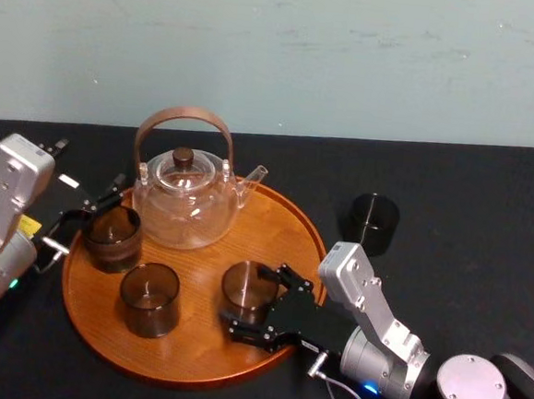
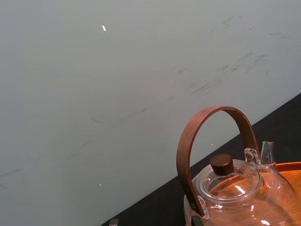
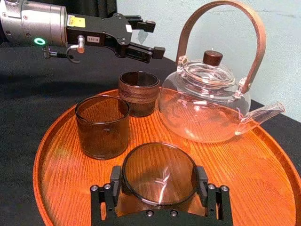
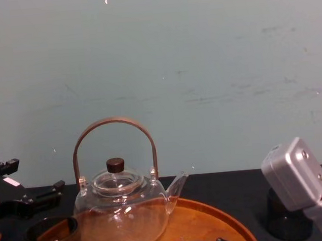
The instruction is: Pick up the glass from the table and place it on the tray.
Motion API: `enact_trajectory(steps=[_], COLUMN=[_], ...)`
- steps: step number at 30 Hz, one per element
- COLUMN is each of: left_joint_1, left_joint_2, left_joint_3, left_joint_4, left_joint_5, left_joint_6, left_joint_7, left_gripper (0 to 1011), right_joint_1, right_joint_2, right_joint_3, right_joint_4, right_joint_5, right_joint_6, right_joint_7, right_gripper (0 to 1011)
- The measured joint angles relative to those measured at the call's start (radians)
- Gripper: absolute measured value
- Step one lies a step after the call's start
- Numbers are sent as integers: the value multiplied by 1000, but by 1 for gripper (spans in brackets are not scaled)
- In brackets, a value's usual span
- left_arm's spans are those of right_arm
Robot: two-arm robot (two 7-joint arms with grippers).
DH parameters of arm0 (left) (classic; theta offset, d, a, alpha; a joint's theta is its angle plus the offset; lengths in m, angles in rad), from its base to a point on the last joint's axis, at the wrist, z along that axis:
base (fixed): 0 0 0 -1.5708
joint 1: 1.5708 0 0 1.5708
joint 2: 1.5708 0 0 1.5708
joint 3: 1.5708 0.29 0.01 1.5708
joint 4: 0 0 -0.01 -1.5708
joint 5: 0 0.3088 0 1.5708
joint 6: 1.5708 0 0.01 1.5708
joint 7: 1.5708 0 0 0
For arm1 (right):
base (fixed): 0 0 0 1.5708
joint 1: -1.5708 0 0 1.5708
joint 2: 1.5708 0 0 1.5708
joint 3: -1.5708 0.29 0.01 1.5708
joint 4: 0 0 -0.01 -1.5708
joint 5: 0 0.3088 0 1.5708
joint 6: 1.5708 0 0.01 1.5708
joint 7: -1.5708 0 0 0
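Clear teapot (image 1: 186,207) (wooden handle) before pale wall (image 1: 279,53).

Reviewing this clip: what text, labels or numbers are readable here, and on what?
White sticker on the left gripper: dark print, too blurred to read.
Yellow sticker beside it: too small to read.
No text on the right gripper, jaws on the glass on the tray.

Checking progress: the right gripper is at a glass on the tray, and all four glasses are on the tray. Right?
No. Three are on the tray; the fourth glass stands on the table, right of the tray, as the head view shows. The right gripper is at a glass on the tray.
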Motion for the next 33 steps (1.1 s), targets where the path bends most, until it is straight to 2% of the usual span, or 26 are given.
enact_trajectory(steps=[4,17,21,33], left_joint_1=[0,0,0,0], left_joint_2=[0,0,0,0], left_joint_3=[0,0,0,0], left_joint_4=[0,0,0,0], left_joint_5=[0,0,0,0], left_joint_6=[0,0,0,0], left_joint_7=[0,0,0,0], left_gripper=[1001,1002,1001,1001], right_joint_1=[0,-1,-4,-48], right_joint_2=[0,1,5,47], right_joint_3=[0,0,7,56], right_joint_4=[-1,-1,-9,-123], right_joint_5=[0,1,4,41], right_joint_6=[0,1,-16,-90], right_joint_7=[0,0,0,-1], right_gripper=[1002,1002,1002,1002])
